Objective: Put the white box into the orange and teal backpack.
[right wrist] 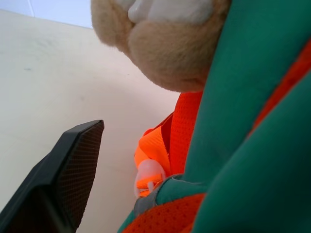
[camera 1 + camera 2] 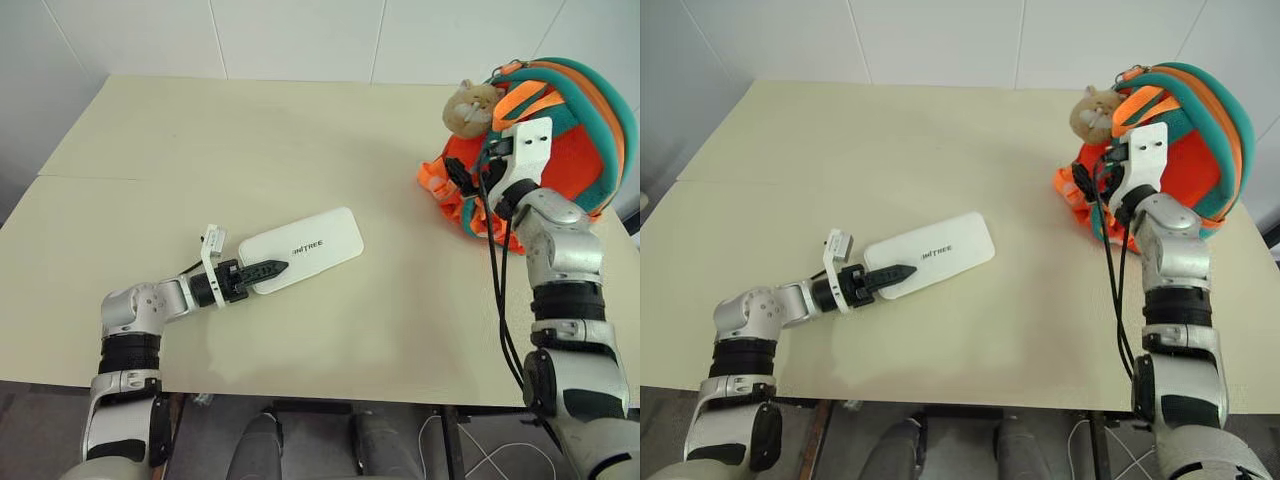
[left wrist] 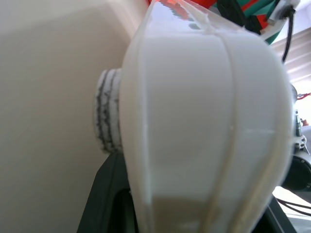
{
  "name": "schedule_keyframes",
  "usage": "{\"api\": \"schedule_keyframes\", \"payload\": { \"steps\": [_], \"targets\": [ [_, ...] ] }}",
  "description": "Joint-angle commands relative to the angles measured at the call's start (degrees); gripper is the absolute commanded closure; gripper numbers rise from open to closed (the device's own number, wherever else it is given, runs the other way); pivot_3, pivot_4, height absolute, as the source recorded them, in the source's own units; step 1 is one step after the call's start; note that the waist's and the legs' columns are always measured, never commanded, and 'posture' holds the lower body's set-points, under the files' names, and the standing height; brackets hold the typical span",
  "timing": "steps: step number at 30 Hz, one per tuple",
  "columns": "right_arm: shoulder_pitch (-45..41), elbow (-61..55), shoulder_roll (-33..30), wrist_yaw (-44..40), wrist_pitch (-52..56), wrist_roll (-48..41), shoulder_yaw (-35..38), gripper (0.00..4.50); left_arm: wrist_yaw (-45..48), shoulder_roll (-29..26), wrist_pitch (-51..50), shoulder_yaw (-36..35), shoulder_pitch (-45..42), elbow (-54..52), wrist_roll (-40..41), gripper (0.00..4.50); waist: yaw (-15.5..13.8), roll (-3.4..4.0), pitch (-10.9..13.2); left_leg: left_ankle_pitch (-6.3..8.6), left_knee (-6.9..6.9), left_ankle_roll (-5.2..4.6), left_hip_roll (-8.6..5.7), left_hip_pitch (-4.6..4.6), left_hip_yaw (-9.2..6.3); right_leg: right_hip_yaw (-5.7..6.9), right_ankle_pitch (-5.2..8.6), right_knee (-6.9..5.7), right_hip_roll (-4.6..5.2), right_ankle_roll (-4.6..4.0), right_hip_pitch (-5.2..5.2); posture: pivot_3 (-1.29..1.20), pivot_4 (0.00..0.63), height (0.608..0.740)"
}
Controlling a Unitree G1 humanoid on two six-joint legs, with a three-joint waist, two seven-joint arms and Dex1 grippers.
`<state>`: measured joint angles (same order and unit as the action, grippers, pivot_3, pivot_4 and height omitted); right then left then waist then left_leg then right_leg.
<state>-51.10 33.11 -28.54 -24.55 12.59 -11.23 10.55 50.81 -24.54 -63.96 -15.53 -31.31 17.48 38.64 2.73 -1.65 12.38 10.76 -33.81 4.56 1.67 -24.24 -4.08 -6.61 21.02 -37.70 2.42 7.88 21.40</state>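
The white box (image 2: 310, 248) lies flat on the table, near the front left. My left gripper (image 2: 262, 270) is shut on its near end, with one black finger on top. In the left wrist view the box (image 3: 204, 121) is very close to the camera. The orange and teal backpack (image 2: 590, 150) stands at the far right, with a tan plush charm (image 2: 470, 108) on its left side. My right gripper (image 2: 472, 170) is raised against the backpack just below the charm. In the right wrist view one finger (image 1: 68, 170) stands wide of the backpack's teal trim (image 1: 252, 97). The other finger is hidden.
The cream table (image 2: 300, 140) has a seam running across its left part. A white tiled wall lies behind its far edge. Black cables (image 2: 495, 290) hang along my right forearm.
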Motion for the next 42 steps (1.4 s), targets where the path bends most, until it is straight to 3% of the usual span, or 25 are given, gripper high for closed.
{"api": "schedule_keyframes", "payload": {
  "steps": [1, 5, 8, 11, 12, 17, 21, 25, 31, 36, 42],
  "targets": [
    [-2.1, 4.7, 1.0, -1.4, -7.6, 0.0, 0.7, 0.93, -3.2, 0.5, -0.5, -3.7, 2.9, -5.2, 3.1, 3.2, 0.4, 0.0, 0.0, 0.0, 0.0, 0.0, 0.0, 0.0, 0.0, 0.0, 0.0, 0.0, 0.01, 0.0, -0.01, 0.0, 0.15, 0.74],
    [-2.0, 3.8, 2.3, -6.9, -11.0, -2.3, 0.6, 2.31, -6.1, 0.8, -0.1, -5.5, 5.2, -8.3, 4.6, 3.2, 0.9, 0.0, 0.0, -0.01, -0.06, 0.01, -0.01, 0.02, 0.0, -0.01, -0.01, -0.08, -0.01, 0.01, -0.02, 0.0, 0.15, 0.74],
    [1.1, -6.2, 2.7, -18.6, -10.4, -7.5, -1.3, 3.38, -7.4, -0.9, 1.1, -5.2, 7.1, -9.3, 3.4, 3.2, 1.3, 0.01, 0.0, -0.02, -0.06, 0.03, 0.03, 0.05, -0.01, -0.01, -0.01, -0.14, -0.05, 0.01, -0.03, 0.0, 0.15, 0.74],
    [3.0, -14.8, 2.2, -24.1, -5.6, -12.3, -1.8, 4.37, -8.3, -1.7, 1.2, -6.1, 7.4, -10.0, 4.2, 3.2, 1.9, 0.01, 0.0, -0.02, -0.05, 0.03, 0.04, 0.05, -0.01, 0.0, -0.01, -0.13, -0.05, 0.01, -0.03, 0.0, 0.15, 0.74],
    [3.8, -18.8, 1.8, -26.4, -1.8, -15.0, -2.4, 4.48, -8.5, -2.1, 1.0, -6.5, 7.3, -10.3, 4.7, 3.2, 2.0, 0.01, 0.0, -0.02, -0.06, 0.04, 0.03, 0.05, -0.01, 0.0, -0.01, -0.14, -0.04, 0.02, -0.04, 0.0, 0.15, 0.74],
    [7.7, -36.9, -2.1, -33.3, 17.3, -27.8, -5.0, 4.48, -9.1, -4.6, 1.9, -5.6, 6.4, -8.8, 3.9, 3.2, 2.2, 0.01, 0.0, -0.02, -0.03, 0.04, 0.1, 0.06, -0.04, 0.0, -0.01, -0.16, -0.08, 0.01, -0.01, 0.0, 0.15, 0.74],
    [12.0, -50.8, -8.9, -37.3, 36.0, -47.5, -3.0, 4.48, -10.4, -5.6, 3.2, -5.9, 4.8, -7.4, 3.4, 3.2, 1.7, 0.01, 0.0, -0.01, -0.02, 0.04, 0.08, 0.04, -0.06, 0.0, 0.0, -0.12, -0.06, 0.0, 0.0, 0.0, 0.15, 0.74],
    [17.1, -54.7, -16.3, -38.8, 44.5, -56.1, -0.7, 4.48, -11.0, -6.2, 3.4, -7.3, 5.6, -9.3, 5.0, 3.2, 1.3, -0.02, 0.0, 0.03, 0.0, 0.02, 0.05, 0.0, -0.06, 0.01, 0.0, 0.09, -0.01, 0.0, -0.06, 0.0, 0.15, 0.74],
    [19.3, -49.1, -24.4, -45.2, 44.8, -51.9, -2.0, 4.48, -12.6, -6.7, 1.9, -11.7, 7.9, -13.7, 9.3, 3.2, 0.8, -0.04, 0.0, 0.04, -0.04, -0.01, 0.02, 0.01, 0.01, -0.04, -0.01, 0.14, 0.01, 0.0, -0.05, 0.0, 0.15, 0.74],
    [18.6, -45.7, -21.9, -46.4, 40.8, -46.1, -5.9, 4.48, -8.9, -8.5, 3.3, -19.4, 12.4, -27.6, 19.7, 3.2, 0.3, -0.15, 0.1, 0.05, 0.02, 0.0, 0.04, -0.08, 0.03, -0.04, -0.01, 0.23, 0.02, -0.01, 0.04, 0.0, 0.15, 0.74],
    [18.5, -45.2, -19.4, -46.6, 39.4, -43.0, -8.3, 4.48, -8.5, -14.0, 3.5, -24.7, 13.5, -34.0, 28.6, 3.2, 0.3, -0.14, 0.1, 0.12, 0.08, 0.05, 0.04, -0.13, 0.04, -0.03, 0.04, 0.31, 0.03, -0.04, 0.07, 0.0, 0.15, 0.74]
  ]
}}
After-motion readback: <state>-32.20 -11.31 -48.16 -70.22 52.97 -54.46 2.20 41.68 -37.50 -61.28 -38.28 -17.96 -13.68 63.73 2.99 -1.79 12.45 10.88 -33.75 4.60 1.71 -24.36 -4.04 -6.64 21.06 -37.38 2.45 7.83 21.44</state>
